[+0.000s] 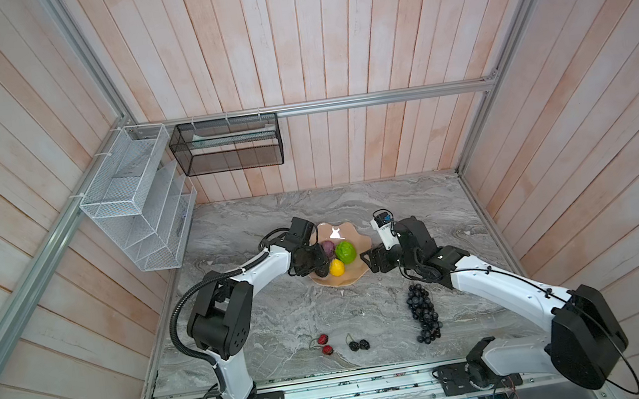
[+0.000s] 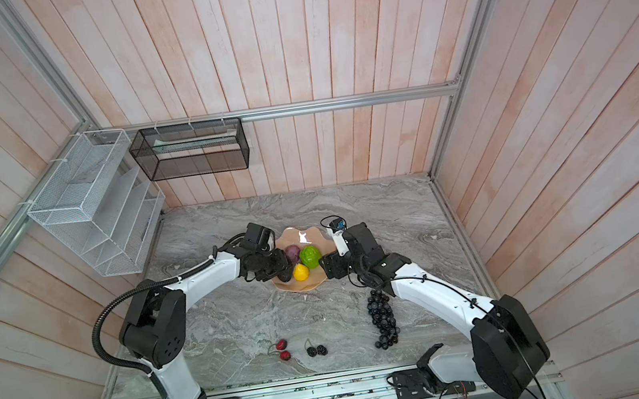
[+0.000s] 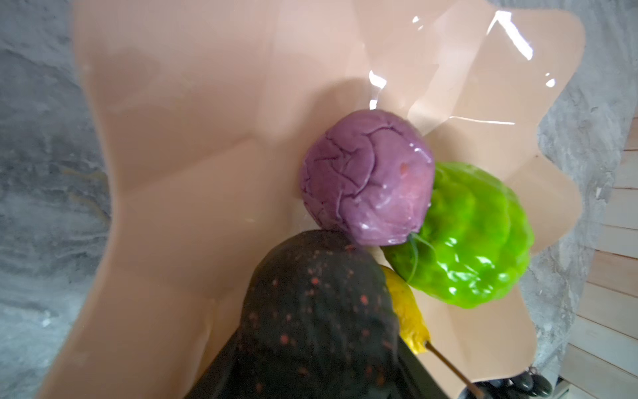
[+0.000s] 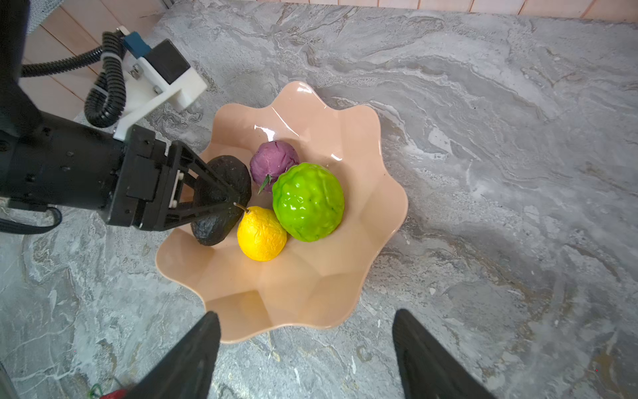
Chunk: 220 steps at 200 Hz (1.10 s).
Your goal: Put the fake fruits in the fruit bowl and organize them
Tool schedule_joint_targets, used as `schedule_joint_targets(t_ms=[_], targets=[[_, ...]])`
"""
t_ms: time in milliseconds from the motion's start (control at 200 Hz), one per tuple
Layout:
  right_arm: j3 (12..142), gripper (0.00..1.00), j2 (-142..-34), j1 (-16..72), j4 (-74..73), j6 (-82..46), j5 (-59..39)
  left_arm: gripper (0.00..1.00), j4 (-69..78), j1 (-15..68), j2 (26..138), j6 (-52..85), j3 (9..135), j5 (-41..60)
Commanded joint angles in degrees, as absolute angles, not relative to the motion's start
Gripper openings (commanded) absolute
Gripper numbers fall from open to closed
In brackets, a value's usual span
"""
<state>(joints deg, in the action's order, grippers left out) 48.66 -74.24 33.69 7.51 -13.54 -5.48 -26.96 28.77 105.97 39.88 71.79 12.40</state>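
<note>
The peach fruit bowl (image 1: 353, 229) (image 4: 293, 297) holds a purple round fruit (image 4: 272, 160), a bumpy green one (image 4: 307, 202) and a yellow one (image 4: 261, 235). My left gripper (image 4: 228, 202) (image 1: 320, 265) reaches over the bowl's left rim, opening around the dark avocado (image 4: 211, 231) (image 3: 310, 311), which lies low in the bowl against the purple and yellow fruits. My right gripper (image 4: 307, 317) (image 1: 370, 263) is open at the bowl's right rim, holding nothing. On the table in front lie the grape bunch (image 1: 424, 312), the red pair (image 1: 324, 344) and the black berry pair (image 1: 359, 345).
A white wire basket (image 1: 135, 216) and a black mesh basket (image 1: 227, 145) hang from the rails at the back left. Wooden walls close in the grey marble table (image 1: 415, 204) on three sides. The right arm's forearm passes to the right of the grape bunch.
</note>
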Motion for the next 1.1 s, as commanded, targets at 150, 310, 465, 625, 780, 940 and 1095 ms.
schedule_joint_targets(t_ms=[150,310,465,625,780,940,1095], targets=[[49.20,0.79,-74.02,33.46,9.34,-13.79,-5.97,0.69,-26.48,28.65,103.03,39.47,71.46,12.04],[48.97,0.79,-72.30,33.00,12.26,-14.56,-5.47,0.74,-27.22,28.67,100.12,38.28,70.84,11.46],[47.54,0.78,-67.54,31.55,16.61,-17.77,-3.28,0.78,-28.72,28.73,95.24,35.03,70.38,8.66],[43.82,0.68,-61.15,27.72,21.79,-23.72,-1.91,0.78,-29.66,28.65,90.35,32.11,69.22,6.42],[41.05,0.61,-56.03,26.54,26.66,-30.84,2.10,0.78,-25.89,28.65,85.21,32.07,63.90,7.27],[37.30,0.59,-52.08,24.75,29.26,-37.24,5.49,0.78,-22.21,28.65,80.79,31.94,58.73,8.25],[33.78,0.59,-54.21,16.86,28.80,-37.91,-2.13,0.78,-20.37,28.65,78.74,31.03,56.07,8.79]])
